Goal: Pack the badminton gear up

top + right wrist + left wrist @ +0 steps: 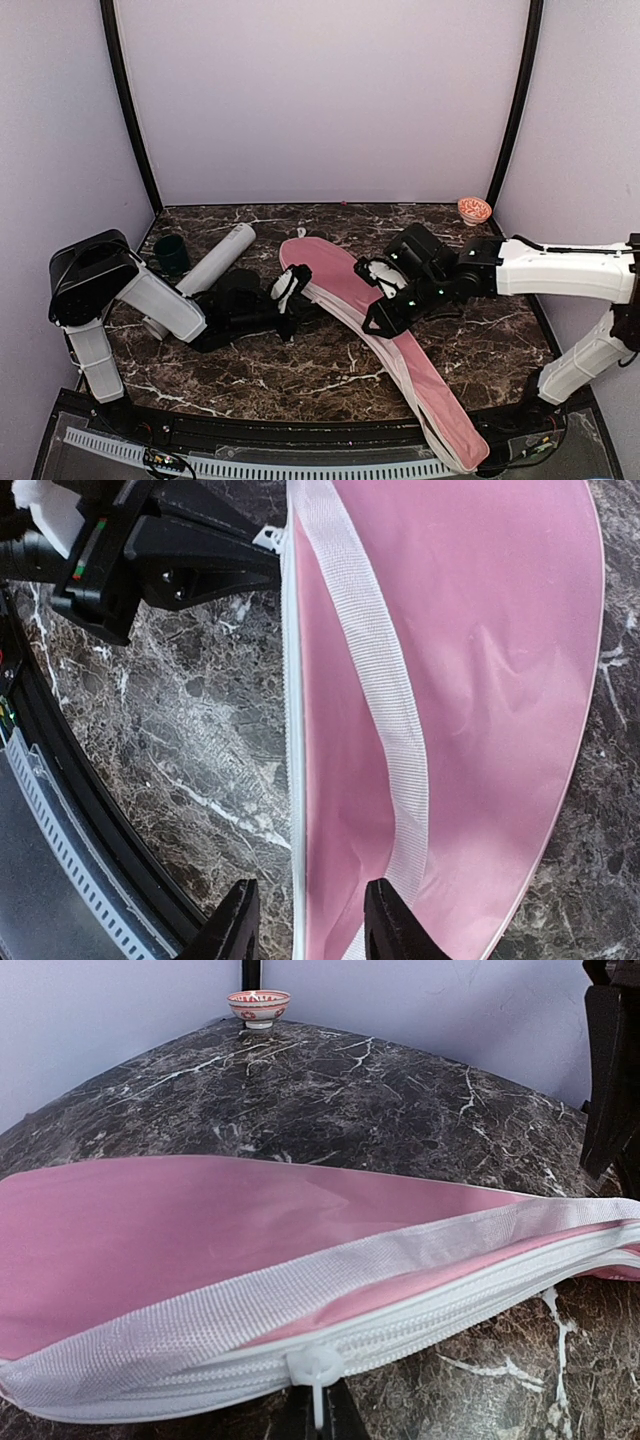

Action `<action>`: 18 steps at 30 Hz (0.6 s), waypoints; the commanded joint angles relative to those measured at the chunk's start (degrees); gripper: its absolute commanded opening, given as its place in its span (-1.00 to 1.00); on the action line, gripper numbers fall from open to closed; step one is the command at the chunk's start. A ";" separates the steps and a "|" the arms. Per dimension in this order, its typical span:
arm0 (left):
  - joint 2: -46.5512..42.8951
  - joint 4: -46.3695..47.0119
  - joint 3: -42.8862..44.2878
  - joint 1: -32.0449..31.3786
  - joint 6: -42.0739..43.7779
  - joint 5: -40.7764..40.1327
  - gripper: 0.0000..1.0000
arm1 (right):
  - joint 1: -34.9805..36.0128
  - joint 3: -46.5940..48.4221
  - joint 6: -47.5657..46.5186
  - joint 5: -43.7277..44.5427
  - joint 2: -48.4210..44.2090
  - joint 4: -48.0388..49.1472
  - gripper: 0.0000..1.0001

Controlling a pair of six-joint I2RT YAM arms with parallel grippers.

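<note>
**Left jaws:** pressed together at the bottom of the left wrist view, pinching the white zip pull [315, 1365] of the pink racket cover [200, 1230]. The tab runs down between the fingertips, a hold suited to drawing the slider along the zip [293, 730].

**Right jaws:** spread, straddling the same zipped edge farther toward the narrow end. One fingertip [235, 925] is over bare bench [180, 730], the other [392, 920] over the pink cloth beside the white webbing band [385, 710]. Whether they press on the cover cannot be told. Their station probably serves to steady the cloth, so that the zip runs rather than the whole cover sliding.

**Cover:** flat and slantwise across the middle of the bench, wide head toward the far side, narrow end reaching past the near edge.

**Pale grey tube** [215, 262]: lying to the left, apart from the cover.

No racket or shuttlecock shows in any view.
</note>
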 commanded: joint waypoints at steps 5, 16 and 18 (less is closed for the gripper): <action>-1.52 1.61 1.70 0.25 0.27 0.36 -1.00 | 0.40 0.56 -0.65 -2.47 4.27 2.58 -0.33; -1.02 1.30 2.41 -2.14 0.45 2.01 -1.00 | 0.32 0.47 2.26 -1.91 4.99 8.83 -1.00; -0.91 0.38 2.67 -3.66 1.40 1.77 -1.00 | 0.24 1.02 2.72 -1.36 5.47 9.33 -1.00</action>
